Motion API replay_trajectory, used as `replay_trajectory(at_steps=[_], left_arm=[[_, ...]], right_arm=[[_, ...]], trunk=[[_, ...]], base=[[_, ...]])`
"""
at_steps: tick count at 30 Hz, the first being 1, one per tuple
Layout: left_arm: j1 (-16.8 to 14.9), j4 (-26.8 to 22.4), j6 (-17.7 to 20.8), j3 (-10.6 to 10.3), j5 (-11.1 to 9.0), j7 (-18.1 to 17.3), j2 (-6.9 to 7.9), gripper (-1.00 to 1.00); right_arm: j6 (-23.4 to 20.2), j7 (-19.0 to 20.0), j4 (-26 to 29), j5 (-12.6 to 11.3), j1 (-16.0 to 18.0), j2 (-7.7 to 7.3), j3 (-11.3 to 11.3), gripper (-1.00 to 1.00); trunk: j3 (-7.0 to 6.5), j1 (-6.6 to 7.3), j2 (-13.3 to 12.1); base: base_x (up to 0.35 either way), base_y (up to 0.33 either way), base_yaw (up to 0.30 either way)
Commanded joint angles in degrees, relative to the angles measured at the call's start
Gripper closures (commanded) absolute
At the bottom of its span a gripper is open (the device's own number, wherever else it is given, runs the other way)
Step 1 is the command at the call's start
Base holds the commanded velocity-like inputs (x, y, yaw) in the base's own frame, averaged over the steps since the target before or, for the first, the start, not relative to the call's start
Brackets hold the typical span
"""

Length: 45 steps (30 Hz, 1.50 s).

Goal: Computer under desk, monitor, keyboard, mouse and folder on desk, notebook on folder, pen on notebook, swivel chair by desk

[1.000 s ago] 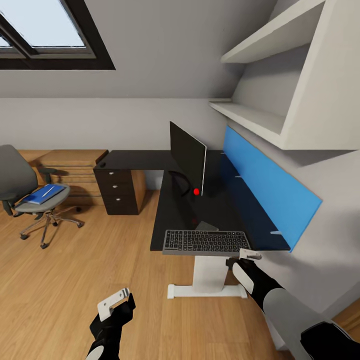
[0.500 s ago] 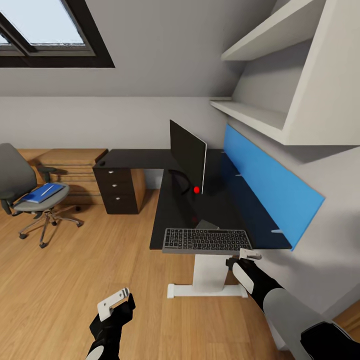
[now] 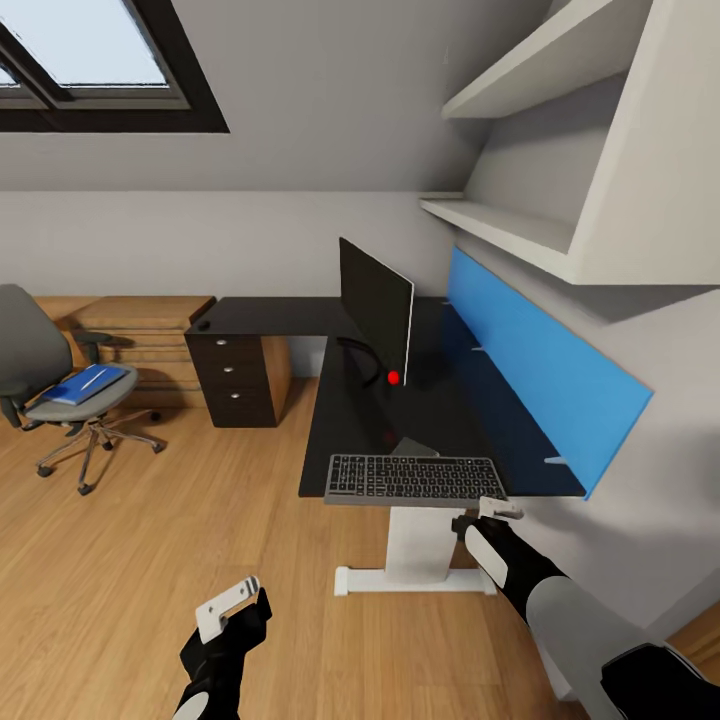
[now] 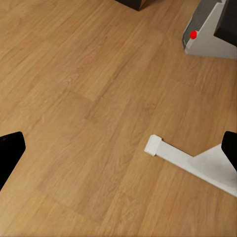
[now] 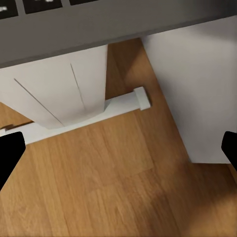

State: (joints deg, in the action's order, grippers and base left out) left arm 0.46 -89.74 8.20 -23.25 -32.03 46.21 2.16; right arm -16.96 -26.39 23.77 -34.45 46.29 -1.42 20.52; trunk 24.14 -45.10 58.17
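One edge of the keyboard (image 3: 414,481) hangs over the front of the desk (image 3: 400,420), before the monitor (image 3: 376,312). The right gripper (image 3: 487,514), open and empty, is just beside it; a small bump could push it off. The left gripper (image 3: 228,606) is open and empty too.

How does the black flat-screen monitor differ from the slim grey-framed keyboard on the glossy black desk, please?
The black flat-screen monitor stands upright on a curved stand, while the slim grey-framed keyboard lies flat. The monitor sits further back on the glossy black desk; the keyboard lies at the near edge, slightly overhanging it. The monitor's face is plain black; the keyboard shows rows of dark keys. Both rest on the desk.
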Motion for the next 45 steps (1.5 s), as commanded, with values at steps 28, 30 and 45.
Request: replay_trajectory(at_steps=[28,30,45], left_arm=[[0.0,0.2,0.7,-0.4,0.1,0.0,0.13,-1.00],[0.0,0.2,0.7,-0.4,0.0,0.0,0.13,-1.00],[0.0,0.2,0.7,-0.4,0.0,0.0,0.13,-1.00]], right_arm=[[-0.3,-0.4,0.2,-0.3,0.0,-0.07,0.5,-1.00],[-0.3,-0.4,0.2,-0.3,0.0,-0.07,0.5,-1.00],[-0.3,-0.4,0.2,-0.2,0.0,-0.07,0.5,-1.00]], trunk=[[0.05,-0.01,0.0],[0.05,-0.01,0.0],[0.05,-0.01,0.0]], base=[[0.078,0.000,0.000],[0.039,0.000,0.000],[0.112,0.000,0.000]])
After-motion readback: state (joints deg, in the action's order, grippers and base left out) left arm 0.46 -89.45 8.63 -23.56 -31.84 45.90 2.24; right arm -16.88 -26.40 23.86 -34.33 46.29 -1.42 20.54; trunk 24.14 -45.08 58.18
